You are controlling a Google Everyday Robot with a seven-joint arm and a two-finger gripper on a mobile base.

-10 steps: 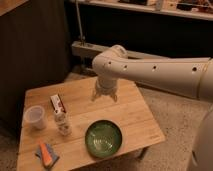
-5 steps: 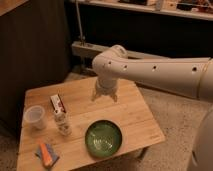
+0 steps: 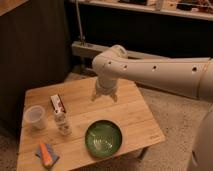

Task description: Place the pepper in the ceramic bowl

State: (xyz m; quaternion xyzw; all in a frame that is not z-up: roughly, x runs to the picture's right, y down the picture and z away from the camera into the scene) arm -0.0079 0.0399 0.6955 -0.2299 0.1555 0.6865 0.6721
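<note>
The pepper [image 3: 46,154], a small orange-red piece, lies on a blue-grey cloth [image 3: 47,155] at the table's near left corner. The ceramic bowl [image 3: 103,138], shallow and glossy green, sits near the front edge at the centre right, with nothing in it. My gripper [image 3: 105,96] hangs over the middle back of the table, pointing down, its fingers spread open with nothing between them. It is above and behind the bowl, far from the pepper.
A translucent plastic cup [image 3: 35,117] stands at the left of the wooden table [image 3: 135,117]. A small box [image 3: 57,103] stands on end and a small bottle-like object [image 3: 63,123] stands upright between cup and bowl. A dark wall and a shelf rise behind.
</note>
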